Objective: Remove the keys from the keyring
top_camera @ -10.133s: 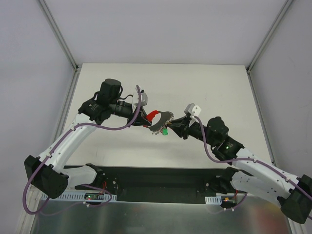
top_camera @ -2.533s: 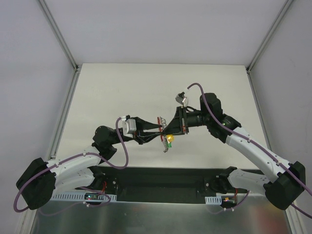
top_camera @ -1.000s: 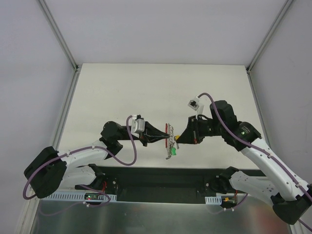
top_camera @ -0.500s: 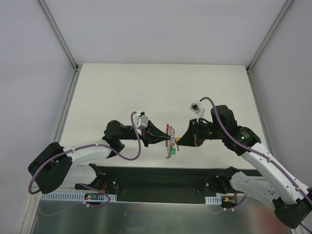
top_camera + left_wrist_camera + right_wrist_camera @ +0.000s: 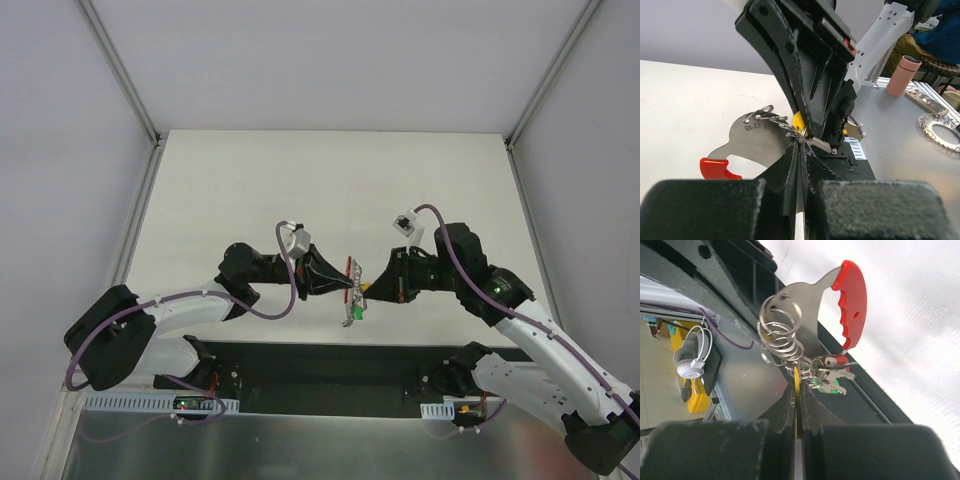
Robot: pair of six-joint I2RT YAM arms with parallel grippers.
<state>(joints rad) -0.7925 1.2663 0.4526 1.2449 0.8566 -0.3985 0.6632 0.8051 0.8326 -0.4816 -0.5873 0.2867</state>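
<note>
Evidently a two-handed pull on the yellow key

From above, your left gripper point(image 5: 343, 285) and right gripper point(image 5: 372, 289) met tip to tip over the near part of the table point(image 5: 300, 180). The keys point(image 5: 351, 311) were bunched between them, a green one dangling lowest.

Through the left wrist camera, your left jaws were pressed flat together on what looked like the keyring point(image 5: 785, 127), close to where it carried a flat metal tag point(image 5: 752, 142) with a red grip. The yellow key point(image 5: 798, 120) sat just beyond the tips — right against the other gripper's fingers.

Through the right wrist camera, your right jaws were closed narrow on that yellow key, seen edge-on. The red and green keys hung free just beside it, and the wire loops fanned out above.

To do this step well, I judged you needed the ring held rigid and the key walked round the coil, not yanked — a straight pull would likely drag the whole bunch out of the left pinch.
</note>
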